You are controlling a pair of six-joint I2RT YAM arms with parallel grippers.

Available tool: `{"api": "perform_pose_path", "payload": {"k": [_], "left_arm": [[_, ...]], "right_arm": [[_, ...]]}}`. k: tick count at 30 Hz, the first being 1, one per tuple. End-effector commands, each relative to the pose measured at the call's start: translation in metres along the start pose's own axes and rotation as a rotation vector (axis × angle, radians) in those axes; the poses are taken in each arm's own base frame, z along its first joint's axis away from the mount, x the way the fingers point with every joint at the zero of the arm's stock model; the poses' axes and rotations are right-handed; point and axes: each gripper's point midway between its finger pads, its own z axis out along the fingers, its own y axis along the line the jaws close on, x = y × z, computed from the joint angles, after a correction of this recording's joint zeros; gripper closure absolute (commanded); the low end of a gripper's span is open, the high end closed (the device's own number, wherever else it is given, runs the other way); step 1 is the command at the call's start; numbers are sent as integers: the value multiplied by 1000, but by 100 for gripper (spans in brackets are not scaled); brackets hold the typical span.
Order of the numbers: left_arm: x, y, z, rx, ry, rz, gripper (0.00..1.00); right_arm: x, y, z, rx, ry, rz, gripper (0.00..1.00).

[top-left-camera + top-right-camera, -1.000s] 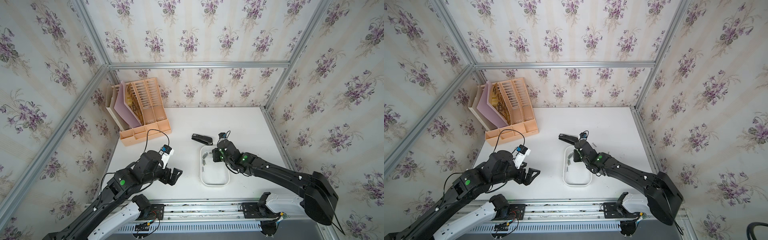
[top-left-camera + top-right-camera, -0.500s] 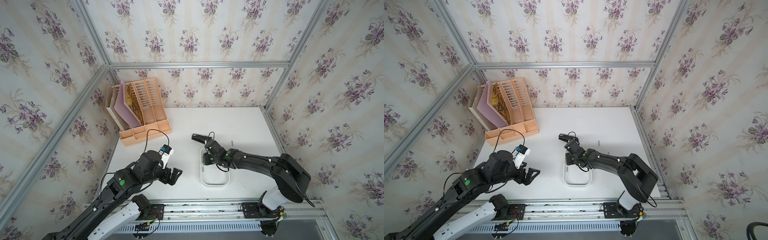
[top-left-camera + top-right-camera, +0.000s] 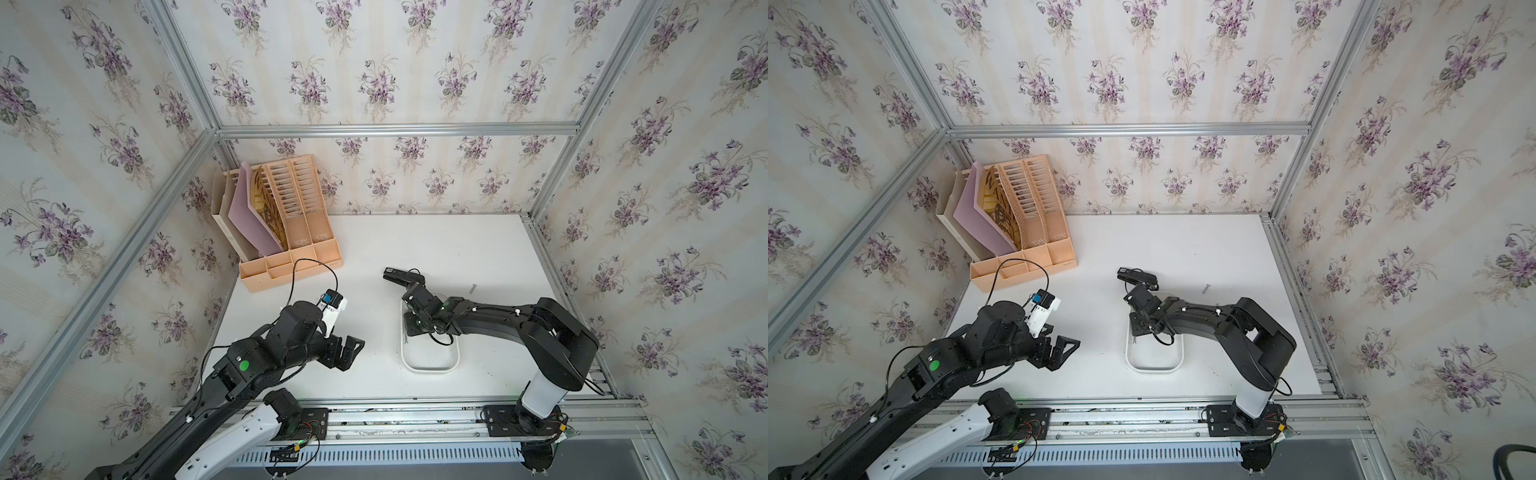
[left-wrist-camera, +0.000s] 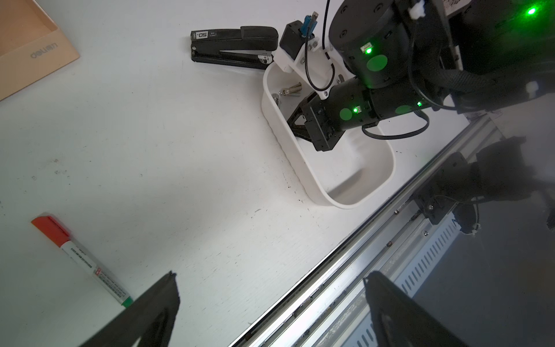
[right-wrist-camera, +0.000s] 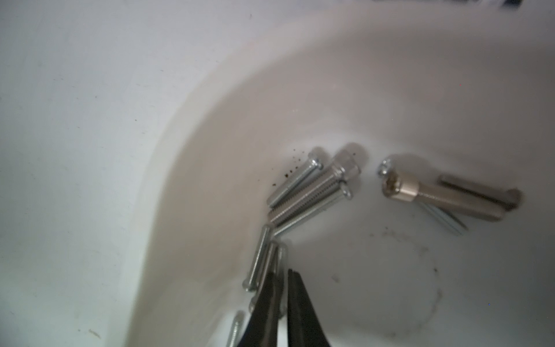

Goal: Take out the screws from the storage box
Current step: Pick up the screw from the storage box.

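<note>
The storage box [image 3: 430, 368] [image 3: 1154, 368] is a shallow white tray near the table's front. Several silvery screws [image 5: 312, 186] lie in its far left corner, also seen in the left wrist view as screws [image 4: 289, 89]. My right gripper [image 5: 282, 272] [image 3: 413, 328] reaches down inside the box by its left wall. Its two dark fingers are almost together, with one screw's shaft [image 5: 277, 255] between them. Another screw [image 3: 472, 287] [image 3: 1205, 288] lies on the table right of the box. My left gripper [image 3: 351, 351] [image 4: 270, 279] hovers open and empty left of the box.
A black stapler [image 3: 399, 275] [image 4: 234, 45] lies just behind the box. A peach file organizer [image 3: 282, 224] [image 3: 1017, 224] stands at the back left. A red-capped, green-tipped pen [image 4: 81, 258] lies near my left gripper. The metal rail [image 3: 415, 415] borders the front edge.
My right gripper has moved from the box's far right end to its left wall and dropped in, and its jaws have narrowed. The elbow has folded back. The left arm stayed still.
</note>
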Motion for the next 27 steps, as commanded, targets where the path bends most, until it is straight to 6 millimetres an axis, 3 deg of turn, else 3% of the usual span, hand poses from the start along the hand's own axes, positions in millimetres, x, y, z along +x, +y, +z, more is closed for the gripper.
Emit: {"api": "perform_pose_path", "payload": {"k": [1,9,13,22,27], "left_arm": [[0,0,0,2,-2,2,1],[-1,0,-1,3,-4,3,1],[-1,-1,0,3,-5,2,1],[0,0,0,1,-2,0,1],[-1,0,-1,1,-4,1,1]], "right_arm": [[4,-7,6,46,24,-7,86],[6,-12,13,91,50,-9,86],[2,-16,9,117,32,-1,94],[-22,-12,-33,65,-119,14,100],[-38,-17,-69,44,-251,38,100]]}}
